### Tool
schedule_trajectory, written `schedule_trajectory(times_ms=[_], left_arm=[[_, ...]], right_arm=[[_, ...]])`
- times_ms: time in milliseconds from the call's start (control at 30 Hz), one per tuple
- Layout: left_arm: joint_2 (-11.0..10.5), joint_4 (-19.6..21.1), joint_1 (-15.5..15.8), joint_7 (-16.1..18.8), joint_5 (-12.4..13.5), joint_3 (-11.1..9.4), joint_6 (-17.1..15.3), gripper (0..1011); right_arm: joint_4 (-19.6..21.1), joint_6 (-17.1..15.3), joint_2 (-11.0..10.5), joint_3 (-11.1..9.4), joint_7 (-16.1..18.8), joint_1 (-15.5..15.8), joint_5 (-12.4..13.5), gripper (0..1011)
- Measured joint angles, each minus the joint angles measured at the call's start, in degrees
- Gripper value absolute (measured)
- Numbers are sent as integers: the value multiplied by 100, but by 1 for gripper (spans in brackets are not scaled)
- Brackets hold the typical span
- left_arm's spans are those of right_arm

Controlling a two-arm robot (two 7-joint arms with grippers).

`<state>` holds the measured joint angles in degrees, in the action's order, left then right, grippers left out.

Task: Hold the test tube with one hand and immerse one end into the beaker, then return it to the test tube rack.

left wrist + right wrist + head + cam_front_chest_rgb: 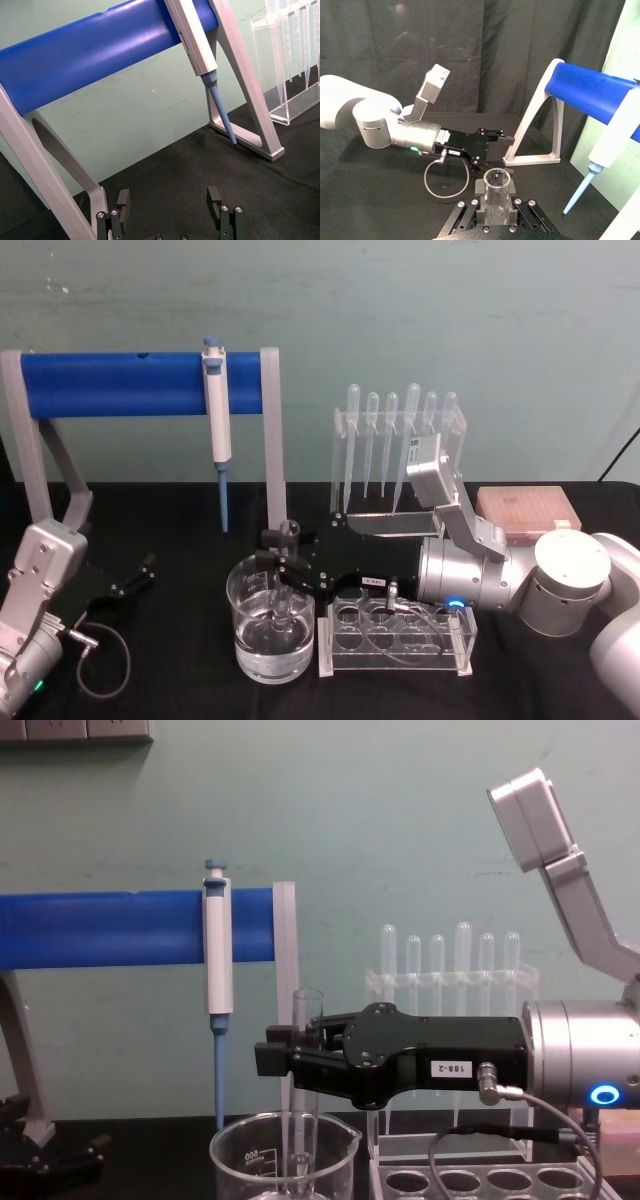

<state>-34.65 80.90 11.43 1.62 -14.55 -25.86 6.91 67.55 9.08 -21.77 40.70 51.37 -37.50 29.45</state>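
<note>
Glass: test tube [308, 1007], clear, colourless, smooth and glossy, standing in the beaker [240, 1152], likewise clear glossy glass with white printed marks. Above the beaker, right gripper [300, 1055]: matt black casing, white label, on a satin silver-grey metal wrist [575, 1055]. Under the beaker, matt black cloth [180, 530]; beside it, a rack [462, 642] of clear glossy plastic; behind it, a stand [120, 385] with smooth blue bar and matt grey legs.

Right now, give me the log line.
right claw: shut on clear glass test tube | tube end: inside wide clear glass beaker | left claw: open, parked left
</note>
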Motion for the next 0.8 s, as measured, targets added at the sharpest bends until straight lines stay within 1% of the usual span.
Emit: schedule_trajectory(times_ms=[800], left_arm=[[0,0,0,0,0,0,0,1000]], right_arm=[[0,0,0,0,0,0,0,224]])
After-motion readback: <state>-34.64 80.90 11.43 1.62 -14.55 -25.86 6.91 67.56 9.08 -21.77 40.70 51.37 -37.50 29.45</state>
